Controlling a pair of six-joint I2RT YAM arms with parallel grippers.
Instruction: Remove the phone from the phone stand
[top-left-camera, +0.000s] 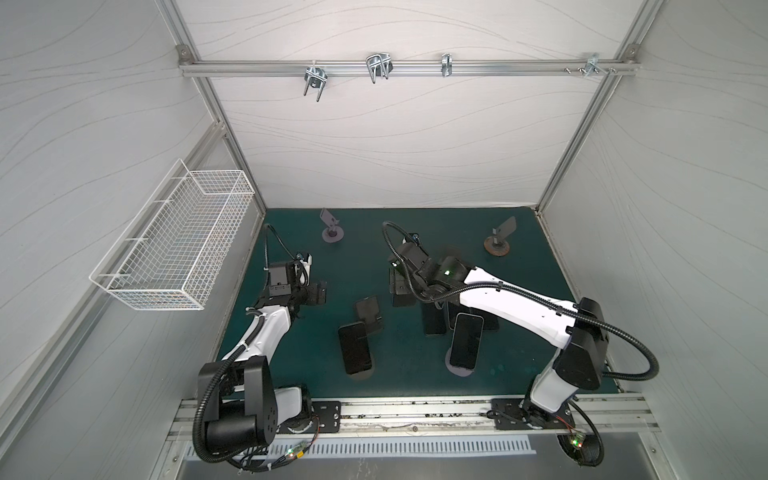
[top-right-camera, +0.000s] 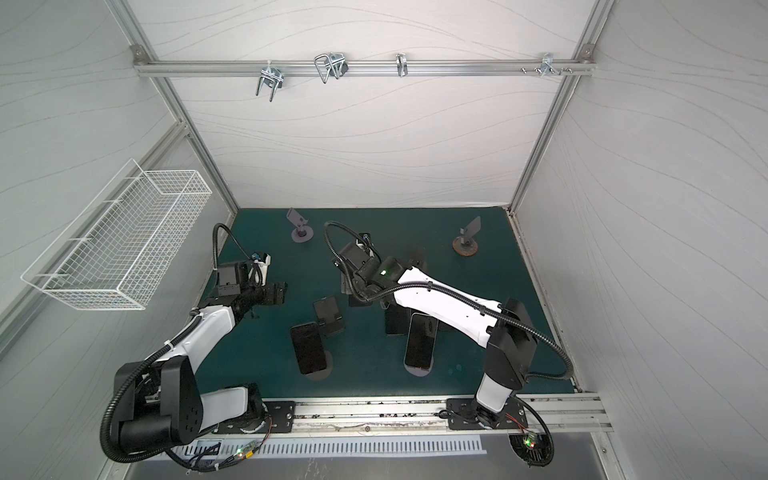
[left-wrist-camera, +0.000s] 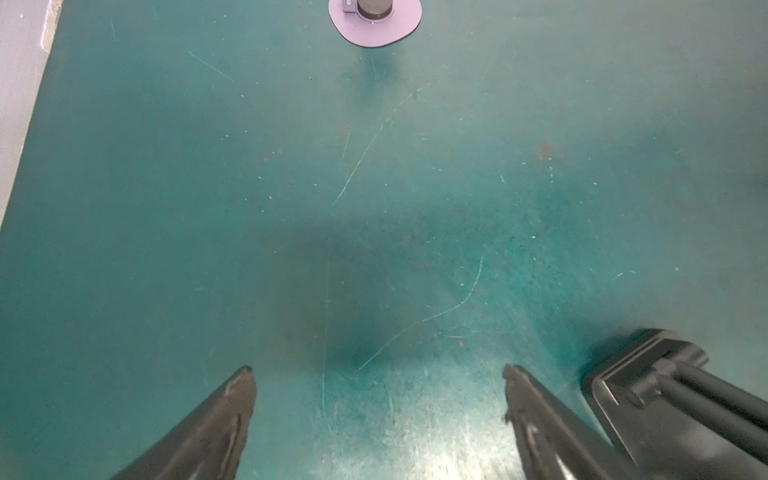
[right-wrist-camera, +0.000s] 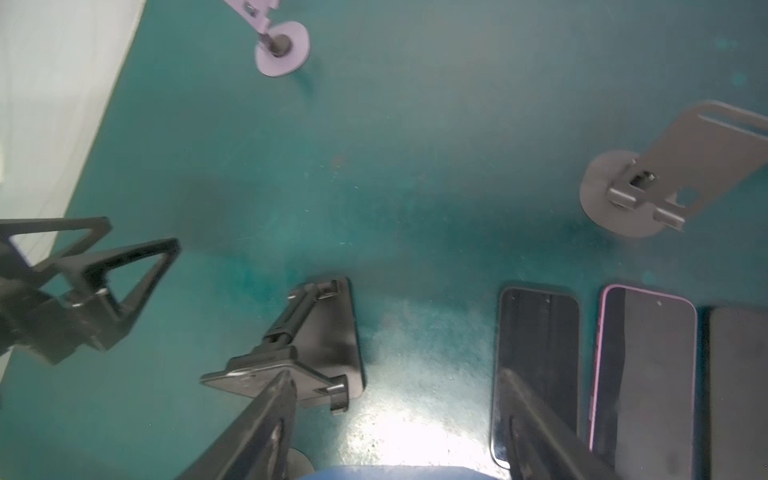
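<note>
Nearest the front rail, you had two phones propped on stands on the green mat (top-left-camera: 411, 374). The dark phone (top-left-camera: 354, 347) leaned on a dark-based stand (top-left-camera: 362, 375) to the left. The pale-edged phone (top-left-camera: 466, 340) leaned on a lilac-based stand (top-left-camera: 457, 369) to the right. Neither of your grippers touched either one.

Just behind the dark phone stood a bare black stand (top-left-camera: 369, 312). Behind the pale-edged phone, partly under your right arm, more phones lay flat on the mat. The right wrist view showed a black flat phone (right-wrist-camera: 536, 332) just beside a pink-edged flat phone (right-wrist-camera: 644, 365).

Your right gripper (right-wrist-camera: 395, 376) hung low there with its jaws spread and a phone held between them. Off to the left, your left gripper (top-left-camera: 318, 293) hovered over bare mat, its jaws wide apart and holding nothing.

Farther back, a grey stand (right-wrist-camera: 623, 187) stood close by your right wrist. Near the back wall were a small lilac stand (top-left-camera: 330, 227) on the left and an orange-based stand (top-left-camera: 498, 241) on the right, well apart. A white wire basket (top-left-camera: 178, 249) hung on the left wall, and a metal rail (top-left-camera: 498, 67) with hooks crossed the back wall.
</note>
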